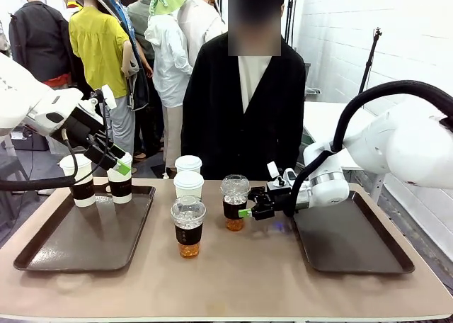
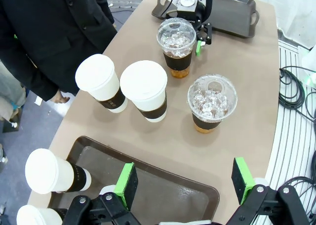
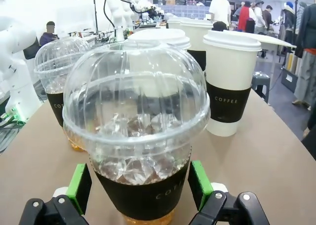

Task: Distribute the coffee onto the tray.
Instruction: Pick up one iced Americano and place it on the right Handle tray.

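Two white lidded coffee cups [image 1: 76, 181] [image 1: 120, 186] with brown sleeves stand at the far edge of the left tray [image 1: 85, 245]. My left gripper [image 1: 119, 168] hovers open high over the tray; in the left wrist view its fingers [image 2: 126, 185] spread over the tray [image 2: 163, 195] with nothing between them. Mid-table stand two more white cups [image 1: 188, 166] [image 1: 188, 186] and two clear dome-lidded cups [image 1: 188, 224] [image 1: 235, 199] of amber drink. My right gripper [image 3: 139, 188] is open, its green pads on either side of the sleeve of the right dome cup [image 3: 136, 136].
The right tray [image 1: 354, 245] lies bare under my right arm. A person in a black coat [image 1: 244, 103] stands at the table's far edge behind the cups. The near half of the left tray is free.
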`<state>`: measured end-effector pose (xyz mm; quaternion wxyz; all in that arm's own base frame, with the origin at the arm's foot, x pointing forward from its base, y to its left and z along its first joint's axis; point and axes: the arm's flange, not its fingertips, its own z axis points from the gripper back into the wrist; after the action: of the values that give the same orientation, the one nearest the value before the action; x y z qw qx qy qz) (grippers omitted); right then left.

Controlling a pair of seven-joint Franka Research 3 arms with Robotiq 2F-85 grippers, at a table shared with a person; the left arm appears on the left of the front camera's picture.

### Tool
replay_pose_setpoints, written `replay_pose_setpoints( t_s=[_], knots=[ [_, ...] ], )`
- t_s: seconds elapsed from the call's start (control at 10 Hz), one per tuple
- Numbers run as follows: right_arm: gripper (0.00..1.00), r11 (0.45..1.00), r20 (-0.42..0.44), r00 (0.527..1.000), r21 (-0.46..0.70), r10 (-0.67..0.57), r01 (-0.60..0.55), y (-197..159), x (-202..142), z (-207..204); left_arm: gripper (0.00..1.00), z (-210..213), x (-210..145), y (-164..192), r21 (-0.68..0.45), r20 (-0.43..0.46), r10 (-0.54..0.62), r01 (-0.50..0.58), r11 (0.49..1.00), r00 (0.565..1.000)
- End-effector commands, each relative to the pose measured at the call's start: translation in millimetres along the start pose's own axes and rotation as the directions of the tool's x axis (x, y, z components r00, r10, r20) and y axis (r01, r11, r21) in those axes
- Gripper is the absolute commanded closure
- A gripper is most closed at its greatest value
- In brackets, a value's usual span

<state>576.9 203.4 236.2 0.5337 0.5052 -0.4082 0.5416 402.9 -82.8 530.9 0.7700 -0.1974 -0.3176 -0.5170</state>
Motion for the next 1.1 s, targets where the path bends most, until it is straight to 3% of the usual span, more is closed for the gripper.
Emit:
replay_pose_setpoints(
  t_s=[0.0,0.6,0.8,1.0],
  knots=[
    [0.0,0.999,0.008,1.0,0.024,-0.022,0.021,-8,0,-13,0.0,0,-2,3,-0.012,0.021,-0.014,0.014,1.0,1.0],
    [0.0,0.996,0.022,0.997,0.052,-0.071,0.07,-9,-1,-27,0.0,0,-2,3,-0.012,0.021,-0.014,0.014,1.0,1.0],
    [0.39,0.997,0.04,0.997,0.028,-0.068,0.067,-10,-3,-24,0.0,0,-2,3,-0.012,0.021,-0.014,0.014,1.0,1.0],
    [0.39,0.998,0.04,0.997,0.015,-0.069,0.069,-9,-2,-20,0.0,0,-2,3,-0.012,0.021,-0.014,0.014,1.0,1.0]
  ],
)
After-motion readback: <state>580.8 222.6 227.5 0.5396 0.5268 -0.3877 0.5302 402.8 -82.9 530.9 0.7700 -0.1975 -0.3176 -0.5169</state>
